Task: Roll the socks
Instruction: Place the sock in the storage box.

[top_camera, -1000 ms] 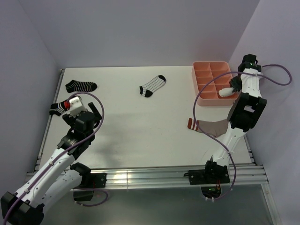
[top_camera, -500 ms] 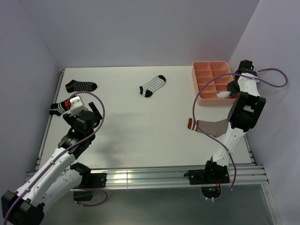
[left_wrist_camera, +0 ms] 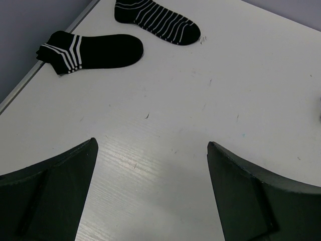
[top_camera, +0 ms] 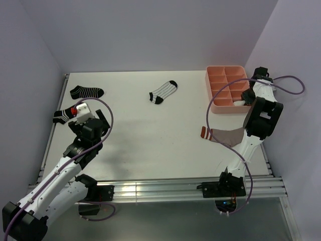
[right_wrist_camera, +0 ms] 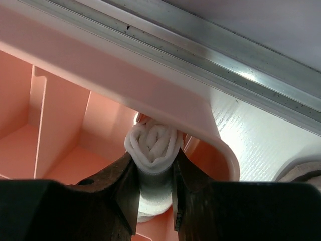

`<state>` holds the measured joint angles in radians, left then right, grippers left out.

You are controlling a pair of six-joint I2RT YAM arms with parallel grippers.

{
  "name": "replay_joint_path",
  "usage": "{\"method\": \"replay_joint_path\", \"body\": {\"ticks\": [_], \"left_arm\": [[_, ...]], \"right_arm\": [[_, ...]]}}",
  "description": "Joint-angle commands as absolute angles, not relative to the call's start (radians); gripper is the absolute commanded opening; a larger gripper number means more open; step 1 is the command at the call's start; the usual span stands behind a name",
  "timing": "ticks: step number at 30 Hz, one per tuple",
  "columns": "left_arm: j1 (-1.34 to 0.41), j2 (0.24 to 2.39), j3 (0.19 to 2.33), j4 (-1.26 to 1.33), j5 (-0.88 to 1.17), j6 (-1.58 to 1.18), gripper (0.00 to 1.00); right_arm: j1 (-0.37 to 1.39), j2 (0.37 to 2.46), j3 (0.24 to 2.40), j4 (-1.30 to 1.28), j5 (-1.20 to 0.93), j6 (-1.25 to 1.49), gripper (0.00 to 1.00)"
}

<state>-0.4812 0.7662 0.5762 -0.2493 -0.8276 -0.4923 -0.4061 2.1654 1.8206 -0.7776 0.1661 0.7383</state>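
The rolled white sock (right_wrist_camera: 153, 143) is clamped between the jaws of the right gripper (right_wrist_camera: 154, 168), with its spiral end facing the wrist camera. It sits at a corner cell of the pink tray (right_wrist_camera: 165, 100), the tray's lower right one in the top view (probably so it drops in without unrolling). The taupe sock (top_camera: 225, 135) lies flat below the tray. The left gripper (left_wrist_camera: 150, 191) hovers over the table (left_wrist_camera: 200, 100) with jaws apart, and the black socks (left_wrist_camera: 95, 50) at upper left are its likely next pick.

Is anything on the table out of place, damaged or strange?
Nothing is spilled or damaged. Only the taupe sock lies partly hidden beneath the right arm, whose gripper holds a rolled white sock inside the tray.
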Motion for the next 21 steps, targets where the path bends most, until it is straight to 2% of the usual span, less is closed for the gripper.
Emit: {"method": "replay_joint_path", "body": {"ticks": [1,6,9,15,21], "left_arm": [[-0.477,0.770,0.586,-0.232,-0.828,-0.497,0.95],[-0.477,0.769,0.586,-0.232,-0.828,-0.495,0.95],[-0.477,0.767,0.586,-0.232,-0.825,-0.495,0.95],[-0.476,0.770,0.584,-0.230,-0.821,-0.491,0.95],[-0.477,0.767,0.586,-0.229,-0.819,-0.488,0.95]], "right_arm": [[-0.425,2.198,1.824,-0.784,0.126,0.762,0.16],[-0.425,2.160,1.776,-0.736,0.109,0.770,0.42],[-0.425,2.129,1.770,-0.726,0.109,0.776,0.54],[-0.425,2.120,1.798,-0.759,0.146,0.778,0.64],[-0.425,2.100,1.792,-0.773,0.146,0.787,0.66]]}}
